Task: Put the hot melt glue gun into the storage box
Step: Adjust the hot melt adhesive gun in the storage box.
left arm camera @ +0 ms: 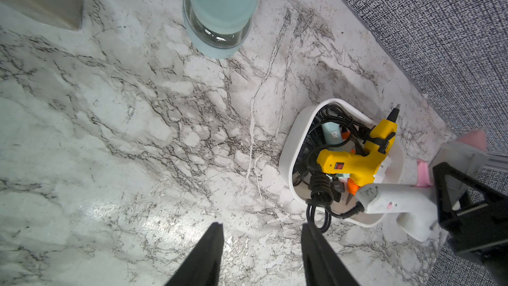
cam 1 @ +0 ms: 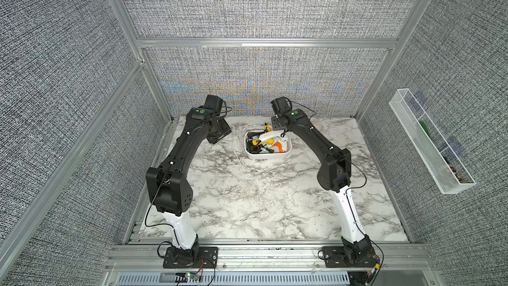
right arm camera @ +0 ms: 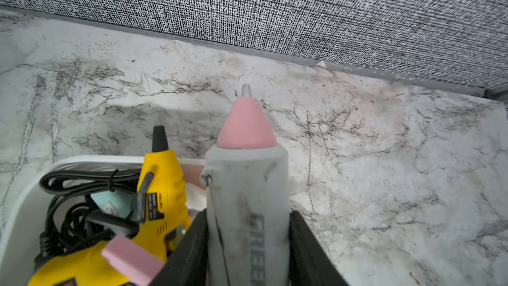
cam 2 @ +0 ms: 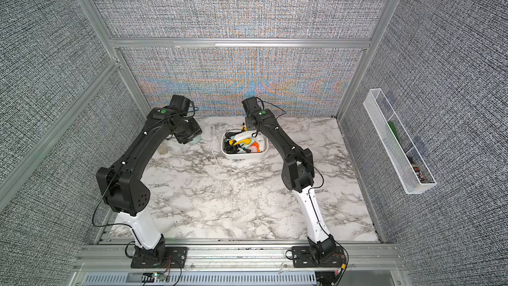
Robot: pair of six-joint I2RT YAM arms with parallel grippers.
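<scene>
With your right fingers (right arm camera: 192,246) clamped on the white, pink-nosed glue gun (right arm camera: 247,180) above the crowded storage box (left arm camera: 286,149), its nose past the rim, draw it back over the yellow glue gun (left arm camera: 354,163) and lower before releasing; left fingers (left arm camera: 206,254) stand apart, empty.

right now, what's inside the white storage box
A yellow glue gun over a pale blue gun, plus coiled black cords. A white glue gun is held over the storage box rim. Its floor is mostly covered.
</scene>
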